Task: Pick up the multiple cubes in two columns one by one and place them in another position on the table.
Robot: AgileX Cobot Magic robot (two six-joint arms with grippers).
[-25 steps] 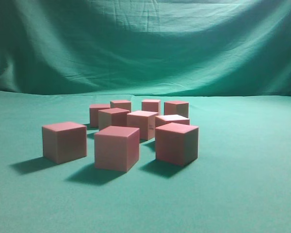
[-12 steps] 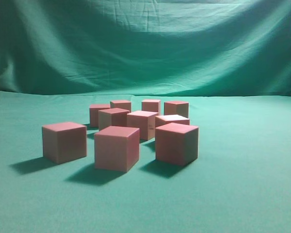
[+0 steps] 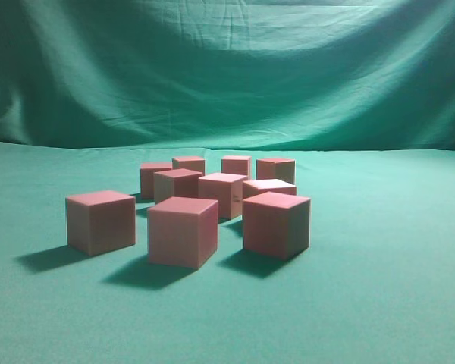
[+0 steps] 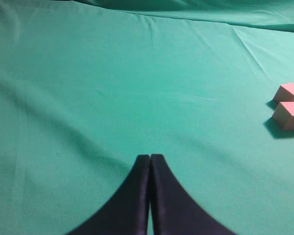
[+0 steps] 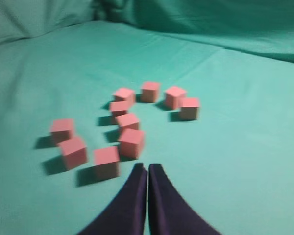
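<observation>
Ahead of shut right claw: cubes, nearest seemingly just clear.

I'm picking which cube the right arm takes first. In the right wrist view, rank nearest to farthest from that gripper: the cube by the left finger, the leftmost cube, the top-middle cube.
From the right gripper:
1. Cube by the left finger, beside it.
2. Leftmost cube, far left.
3. Top-middle cube, at the back.

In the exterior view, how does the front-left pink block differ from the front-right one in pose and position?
The front-left reddish-pink wooden cube stands apart on the green cloth table, left of the cluster; the front-right reddish-pink cube sits close against the group, partly hiding a paler cube behind it. The left one's shadowed side face turns toward the right, the right one's broad face toward the left. Both rest flat, look alike in size and colour, and neither is touched.
</observation>
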